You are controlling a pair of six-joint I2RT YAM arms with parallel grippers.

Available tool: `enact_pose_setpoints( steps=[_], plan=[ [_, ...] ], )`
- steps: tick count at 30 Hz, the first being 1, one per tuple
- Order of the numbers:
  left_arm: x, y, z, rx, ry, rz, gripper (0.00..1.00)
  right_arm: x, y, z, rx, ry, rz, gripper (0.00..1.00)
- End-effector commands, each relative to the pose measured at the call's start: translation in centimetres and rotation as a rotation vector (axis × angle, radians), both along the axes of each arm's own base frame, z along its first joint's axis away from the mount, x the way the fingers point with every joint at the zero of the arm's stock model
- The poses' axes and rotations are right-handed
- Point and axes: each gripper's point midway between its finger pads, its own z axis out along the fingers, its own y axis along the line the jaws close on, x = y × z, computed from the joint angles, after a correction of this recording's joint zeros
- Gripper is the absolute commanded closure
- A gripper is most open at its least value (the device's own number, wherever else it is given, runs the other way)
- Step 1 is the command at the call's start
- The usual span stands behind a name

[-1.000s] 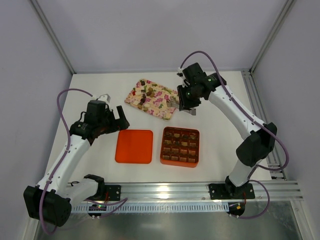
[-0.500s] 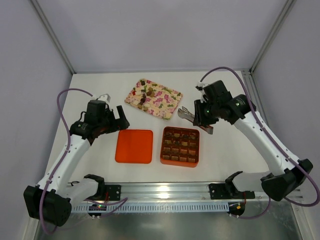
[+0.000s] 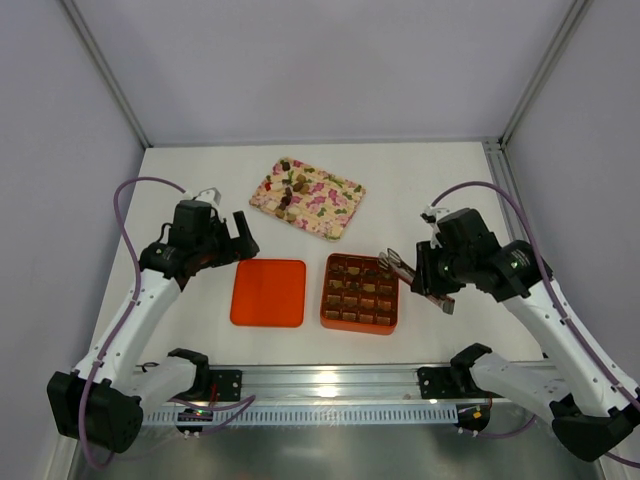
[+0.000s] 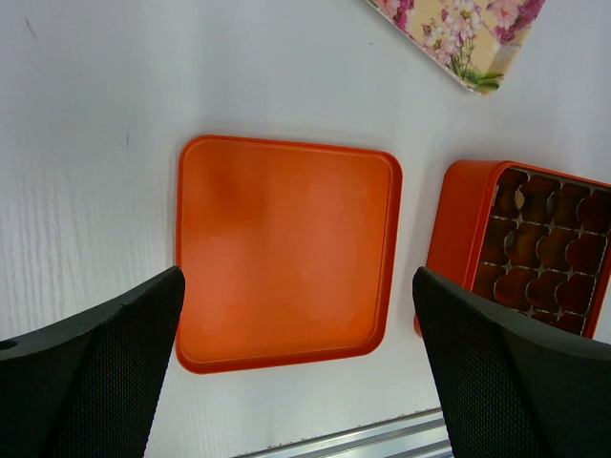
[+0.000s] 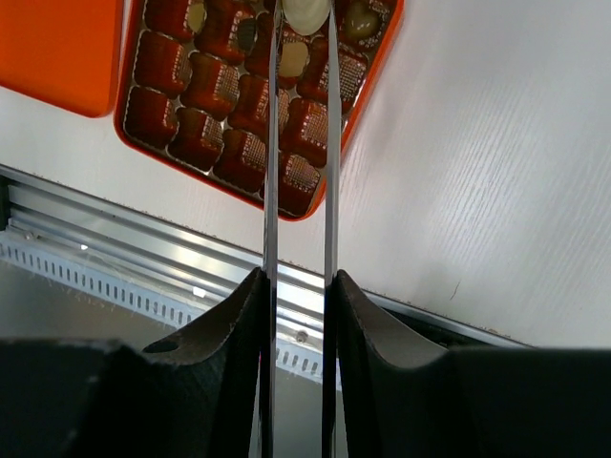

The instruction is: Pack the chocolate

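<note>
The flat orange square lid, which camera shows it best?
Left wrist: the flat orange square lid lies large and clear mid-frame. Top external shows it whole but small; right wrist catches only one corner.

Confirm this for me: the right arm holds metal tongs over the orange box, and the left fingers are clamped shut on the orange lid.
Not quite. The left gripper is open, spread wide above the orange lid, which lies flat and ungripped; the left wrist view shows this. The rest stands: the right gripper holds metal tongs over the orange box.
</note>
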Motion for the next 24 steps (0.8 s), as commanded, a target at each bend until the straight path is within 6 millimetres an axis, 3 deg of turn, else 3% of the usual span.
enact_pose_setpoints(
  steps=[1,8,24],
  plan=[
    [0.7,0.1,1.1,-0.007,-0.043,0.010,0.00,-1.4,-0.4,-0.5,0.022,0.014,-0.008,0.65],
    [0.8,0.2,0.9,0.001,-0.039,0.015,0.00,-3.0,-0.9,-2.4,0.017,0.056,-0.001,0.66],
    [0.8,0.3,0.8,0.002,-0.036,0.018,0.00,-3.0,-0.7,-3.8,0.014,0.082,0.012,0.65]
  ],
)
